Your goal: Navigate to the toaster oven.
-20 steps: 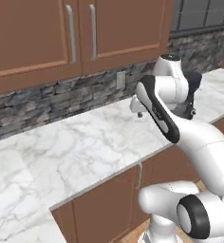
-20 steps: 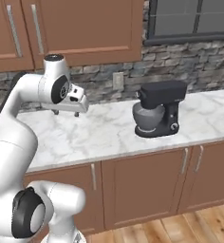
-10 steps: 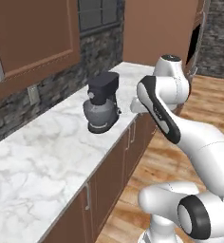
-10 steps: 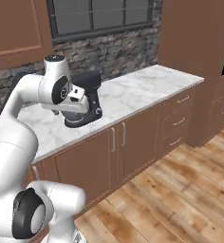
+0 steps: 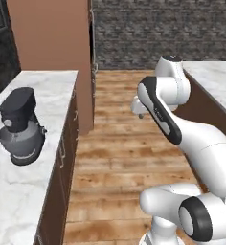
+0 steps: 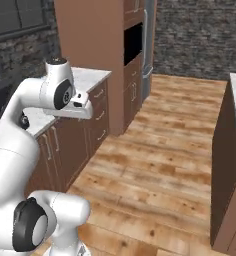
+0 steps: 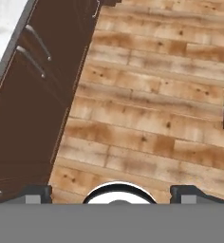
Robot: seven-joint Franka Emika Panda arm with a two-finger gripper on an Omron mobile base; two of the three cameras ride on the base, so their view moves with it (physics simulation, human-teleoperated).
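Spread wide and holding nothing, the pincer (image 7: 111,193) hangs over the plank floor (image 7: 152,109), its two dark fingertips (image 7: 37,193) standing well apart at the bottom of the hand view. From the left base view the gripper sits folded close against the white arm (image 5: 170,119), above the open aisle of wooden floor. Dark brown cabinet fronts (image 7: 31,95) with slim bar handles run along the left of the hand view, under a marble counter edge. On that marble counter (image 5: 48,81) a dark stand mixer (image 5: 20,127) sits near the front edge, to the arm's left. A tall brown cabinet column (image 6: 97,50) with a built-in dark oven opening rises beyond the counter's end. Another marble-topped counter (image 5: 215,79) stands to the arm's right. I cannot place the toaster oven anywhere in these pictures.
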